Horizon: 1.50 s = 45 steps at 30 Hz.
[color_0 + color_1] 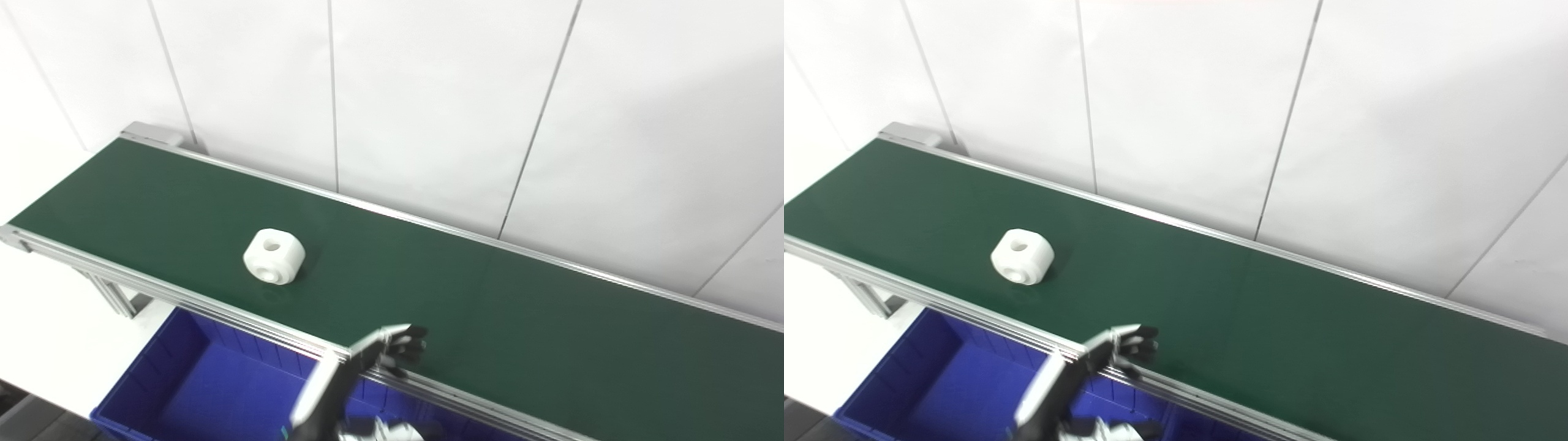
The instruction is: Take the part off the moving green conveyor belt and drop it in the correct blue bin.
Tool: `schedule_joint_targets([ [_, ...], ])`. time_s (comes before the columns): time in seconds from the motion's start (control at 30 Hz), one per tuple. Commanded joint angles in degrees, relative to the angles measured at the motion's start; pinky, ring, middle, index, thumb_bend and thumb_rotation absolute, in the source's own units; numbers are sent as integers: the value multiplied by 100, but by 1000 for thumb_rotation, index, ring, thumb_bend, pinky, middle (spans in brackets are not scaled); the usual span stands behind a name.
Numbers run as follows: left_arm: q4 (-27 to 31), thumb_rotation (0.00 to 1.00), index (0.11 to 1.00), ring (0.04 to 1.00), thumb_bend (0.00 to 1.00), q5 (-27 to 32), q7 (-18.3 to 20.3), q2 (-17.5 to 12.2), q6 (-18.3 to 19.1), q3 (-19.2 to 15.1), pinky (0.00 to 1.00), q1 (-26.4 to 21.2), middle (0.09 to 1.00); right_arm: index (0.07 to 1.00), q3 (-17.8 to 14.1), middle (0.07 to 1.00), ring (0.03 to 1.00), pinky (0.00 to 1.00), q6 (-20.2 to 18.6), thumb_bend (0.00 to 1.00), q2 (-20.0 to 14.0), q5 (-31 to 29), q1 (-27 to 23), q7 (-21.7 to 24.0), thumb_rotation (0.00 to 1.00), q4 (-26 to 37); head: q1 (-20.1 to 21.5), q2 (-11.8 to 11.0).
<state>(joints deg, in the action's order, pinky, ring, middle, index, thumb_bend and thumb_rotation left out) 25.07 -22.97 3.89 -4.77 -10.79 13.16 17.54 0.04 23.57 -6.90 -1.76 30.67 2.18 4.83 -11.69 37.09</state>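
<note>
1. Black-fingered and silver-backed, the left robot hand [392, 349] is hovering over the near edge of the long dark green conveyor belt [490, 306], its fingers [411, 344] curling loosely with gaps between them and holding nothing.
2. Motion blur is smearing the forearm behind it, so how far the fingers are spread is hard to judge more closely.
3. Near the bottom edge, a pale, partly hidden shape [383, 430] is showing beneath that forearm; it may be the right robot hand, but whether its fingers are apart or curled cannot be told.
4. White and plastic, the rounded block-shaped part [274, 255] with a hole in its top and a round boss on its front face is lying on the belt, well apart from the left robot hand and further toward the belt's left end.
5. Deep blue plastic bin [184, 373] is sitting below the belt's aluminium frame rail [202, 304], at the near side.
6. Left eye view is showing the belt running off the right edge, while the right eye view is showing more of the white panelled wall [1396, 153] at the right.
</note>
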Motion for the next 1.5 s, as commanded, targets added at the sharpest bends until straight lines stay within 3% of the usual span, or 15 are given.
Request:
schedule_joint_targets([
  [0.0, 369, 362, 724, 657, 881, -274, 353, -234, 279, -59, 532, -274, 706, 1000, 9, 1000, 1000, 1000, 89, 659, 32, 24, 5, 36, 1000, 210, 7, -16],
  [0.1, 590, 359, 743, 699, 886, -673, 715, -575, 614, -144, 565, -765, 753, 1000, 60, 1000, 1000, 1000, 87, 719, 56, -108, -22, 81, 1000, 194, 18, -53],
  [0.17, 495, 349, 749, 718, 889, -987, 888, -850, 568, -187, 581, -1257, 763, 1000, 65, 1000, 1000, 1000, 114, 748, 92, -100, -56, 57, 1000, 149, 37, -76],
  [0.27, 30, 332, 756, 753, 913, -1350, 996, -1317, 220, -236, 661, -2090, 766, 1000, 49, 1000, 1000, 1000, 197, 759, 152, -89, -107, 28, 1000, 36, 57, -122],
  [0.33, -220, 324, 755, 764, 932, -1469, 996, -1506, 86, -226, 711, -2407, 768, 1000, 37, 1000, 1000, 1000, 262, 761, 178, -52, -140, 19, 1000, -39, 72, -153],
  [0.5, -1153, 315, 754, 754, 943, -1760, 969, -1894, -153, -129, 702, -3197, 765, 1000, 42, 1000, 1000, 1000, 297, 810, 212, 10, -188, 30, 1000, -127, 148, -179],
  [0.6, -1786, 255, 755, 755, 954, -1817, 849, -1993, -369, -100, 700, -3523, 765, 1000, 54, 1000, 1000, 1000, 310, 791, 216, 0, -192, 52, 1000, -159, 193, -174],
  [0.77, -2781, 237, 750, 744, 957, -1977, 487, -2064, -737, -53, 681, -3933, 756, 1000, 41, 1000, 1000, 1000, 332, 754, 238, 23, -204, 46, 1000, -216, 225, -170],
  [1.23, -4399, 231, 759, 726, 935, -1918, 555, -2142, -542, 185, 611, -4522, 767, 1000, 72, 1000, 1000, 1000, 324, 796, 313, -21, -153, 48, 1000, -143, 322, -79],
  [1.37, -4592, 221, 764, 730, 942, -1822, 807, -2224, -488, 253, 599, -4590, 775, 1000, 79, 1000, 1000, 1000, 311, 793, 319, -49, -129, 67, 1000, -92, 330, -45],
  [1.47, -4663, 258, 785, 732, 947, -1728, 1247, -2318, -349, 368, 587, -4658, 788, 1000, 90, 1000, 1000, 1000, 296, 795, 334, -53, -102, 61, 1000, -32, 335, -29],
])
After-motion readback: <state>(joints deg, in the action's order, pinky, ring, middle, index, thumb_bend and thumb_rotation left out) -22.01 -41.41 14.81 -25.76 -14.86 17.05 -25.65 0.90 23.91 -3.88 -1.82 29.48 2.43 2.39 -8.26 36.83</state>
